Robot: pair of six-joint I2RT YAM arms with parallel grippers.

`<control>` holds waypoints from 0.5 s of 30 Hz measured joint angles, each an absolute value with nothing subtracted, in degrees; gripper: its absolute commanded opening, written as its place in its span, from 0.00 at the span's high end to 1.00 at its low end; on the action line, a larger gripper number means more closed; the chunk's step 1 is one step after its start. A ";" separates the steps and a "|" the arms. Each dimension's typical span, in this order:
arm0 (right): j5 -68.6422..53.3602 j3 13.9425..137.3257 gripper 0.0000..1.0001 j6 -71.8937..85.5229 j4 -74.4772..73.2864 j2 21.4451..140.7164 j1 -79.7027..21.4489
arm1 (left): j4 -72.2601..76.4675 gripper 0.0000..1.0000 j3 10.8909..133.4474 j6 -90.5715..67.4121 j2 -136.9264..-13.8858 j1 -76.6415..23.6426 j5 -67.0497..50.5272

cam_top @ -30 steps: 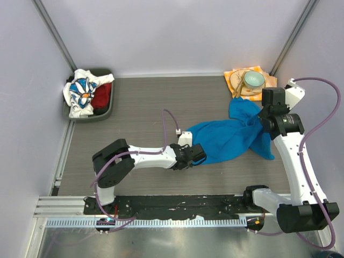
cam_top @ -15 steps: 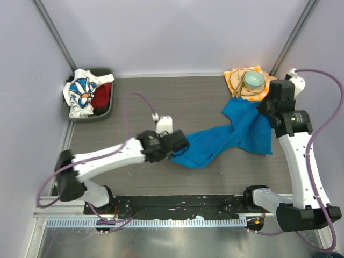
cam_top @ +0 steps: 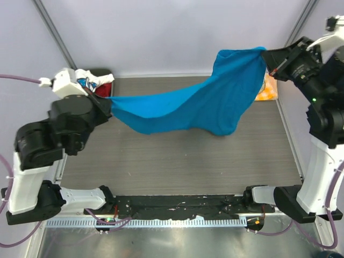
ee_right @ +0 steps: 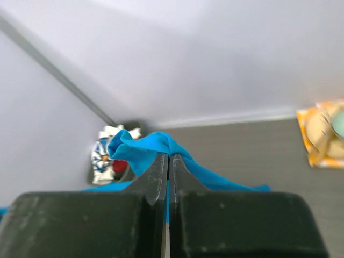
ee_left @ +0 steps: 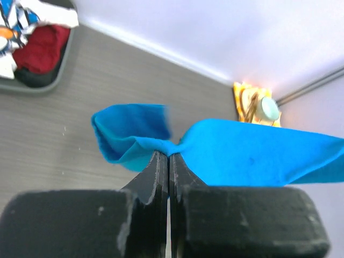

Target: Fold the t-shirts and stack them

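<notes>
Left gripper (cam_top: 105, 102): fingers were pressed together with no gap, pinching one bunched end of the plain bright blue cloth t-shirt (cam_top: 204, 99).
Left arm: was raised over the left side of the grey wood-grain table (cam_top: 177, 161), elbow bent, gripper pointing right.
Dark tray (ee_left: 32, 83): sat in the far-left corner and held the white daisy-print t-shirt (ee_left: 12, 13) beside the red t-shirt (ee_left: 43, 43).
Blue t-shirt: hung in the air, stretched between both grippers and sagging in the middle over the table's far half.
Right gripper (cam_top: 267, 54): fingers were closed tight on the shirt's other end, cloth bunched at the tips.
Right arm: was lifted high at the far right, gripper pointing left.
Orange-and-white checked napkin (cam_top: 267, 92): lay at the far right, partly hidden behind the hanging cloth.
</notes>
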State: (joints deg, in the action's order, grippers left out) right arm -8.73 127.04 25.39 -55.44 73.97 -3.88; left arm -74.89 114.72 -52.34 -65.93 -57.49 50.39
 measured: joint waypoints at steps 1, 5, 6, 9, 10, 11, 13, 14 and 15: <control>-10.92 129.51 0.99 25.52 -55.02 74.04 -3.88 | -75.16 1.00 116.62 -51.44 -65.78 -57.49 51.13; -17.10 133.45 0.99 27.42 -51.81 71.90 -3.88 | -75.07 1.00 122.26 -47.05 -64.62 -57.49 53.28; -18.17 133.64 0.99 28.23 -50.89 71.46 -3.88 | -74.56 1.00 122.83 -45.78 -64.18 -57.49 53.69; -20.40 133.73 0.99 30.50 -47.77 70.30 -3.88 | -72.27 1.00 123.61 -41.98 -62.33 -57.49 55.75; -20.75 133.73 0.99 31.09 -46.61 70.13 -3.88 | -71.16 1.00 123.81 -40.47 -61.73 -57.47 56.99; -20.80 133.69 0.99 31.68 -45.63 70.24 -3.88 | -70.02 1.00 123.96 -39.18 -61.41 -57.45 58.13; -20.71 133.14 0.99 32.40 -44.12 70.96 -3.88 | -67.79 1.00 124.16 -36.80 -61.39 -57.41 59.99; -20.64 132.44 0.99 32.93 -43.20 71.66 -3.88 | -65.89 1.00 123.87 -35.11 -61.76 -57.39 61.25; -20.58 131.35 0.99 33.36 -42.13 72.47 -3.88 | -65.41 1.00 123.79 -34.68 -61.91 -57.39 61.56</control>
State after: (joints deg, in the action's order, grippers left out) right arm -20.58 131.35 33.36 -42.13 72.47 -3.88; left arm -65.41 123.79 -34.68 -61.91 -57.39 61.56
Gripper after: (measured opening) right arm 0.034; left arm 0.023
